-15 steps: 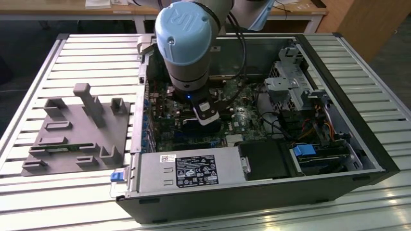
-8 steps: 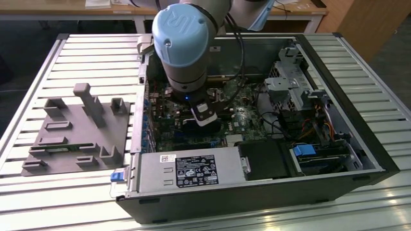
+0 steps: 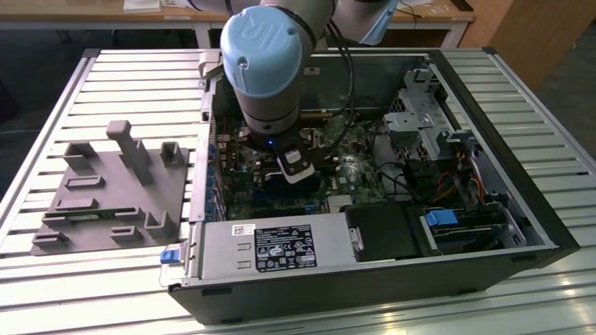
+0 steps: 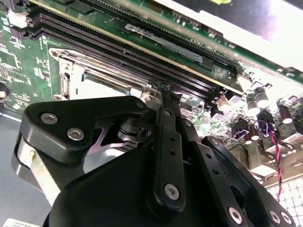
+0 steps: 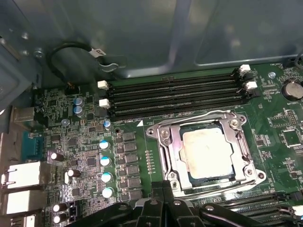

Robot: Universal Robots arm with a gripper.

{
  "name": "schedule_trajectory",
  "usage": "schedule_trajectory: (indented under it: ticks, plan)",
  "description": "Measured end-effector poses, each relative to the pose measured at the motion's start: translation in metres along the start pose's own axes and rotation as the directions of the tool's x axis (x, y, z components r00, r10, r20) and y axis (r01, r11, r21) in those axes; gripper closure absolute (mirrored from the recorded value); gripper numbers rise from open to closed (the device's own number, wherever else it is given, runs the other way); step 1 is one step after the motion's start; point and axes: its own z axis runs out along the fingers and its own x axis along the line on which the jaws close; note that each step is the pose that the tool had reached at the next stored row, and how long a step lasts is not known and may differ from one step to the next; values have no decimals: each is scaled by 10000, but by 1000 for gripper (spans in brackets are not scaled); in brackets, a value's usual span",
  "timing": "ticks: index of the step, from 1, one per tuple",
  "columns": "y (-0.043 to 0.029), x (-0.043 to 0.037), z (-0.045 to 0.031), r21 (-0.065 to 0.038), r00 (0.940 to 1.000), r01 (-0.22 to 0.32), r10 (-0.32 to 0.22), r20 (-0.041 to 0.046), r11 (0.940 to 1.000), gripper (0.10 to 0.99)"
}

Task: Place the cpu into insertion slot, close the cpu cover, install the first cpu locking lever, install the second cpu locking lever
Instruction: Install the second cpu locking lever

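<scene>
Exterior view: the arm reaches down into an open computer case (image 3: 521,230) lying on its side on a slatted metal table (image 3: 112,91), with the gripper (image 3: 296,167) low over the green motherboard (image 3: 363,164). A grey moulded fixture tray (image 3: 112,188) with upright pegs and recesses sits well apart from the gripper, outside the case, toward the exterior view's left.

In the first wrist view, the cpu (image 5: 208,152) lies flat inside the insertion slot (image 5: 176,177), just ahead of the gripper's black linkage. Its top is a dull, pale, squarish metal plate with a matte, slightly smudged finish. The cpu cover (image 5: 239,142), a thin bright stamped-steel frame with a cut-out middle, lies down around the chip, so the chip appears seated and the frame lowered; whether the wire locking levers along its edges are latched cannot be told. Beyond the socket run long narrow black memory slots (image 5: 175,97) with white end clips, and beside it a column of cylindrical capacitors (image 5: 106,161) with pale blue tops.

In the second wrist view, the fingers (image 4: 163,101) of the gripper (image 4: 158,92) come together at a point, closed with nothing seen between them, their tip resting at the cover's edge. That pose suits pressing or hooking a thin metal part rather than grasping one.
</scene>
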Motion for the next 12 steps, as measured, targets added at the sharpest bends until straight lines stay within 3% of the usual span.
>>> schedule_trajectory:
  ticks: [7, 12]
  plan:
    - [-2, 1, 5, 54, 10000, 4, -5, 10, 10000, 980]
    - [13, -1, -32, 54, 10000, 7, -7, 12, 10000, 980]
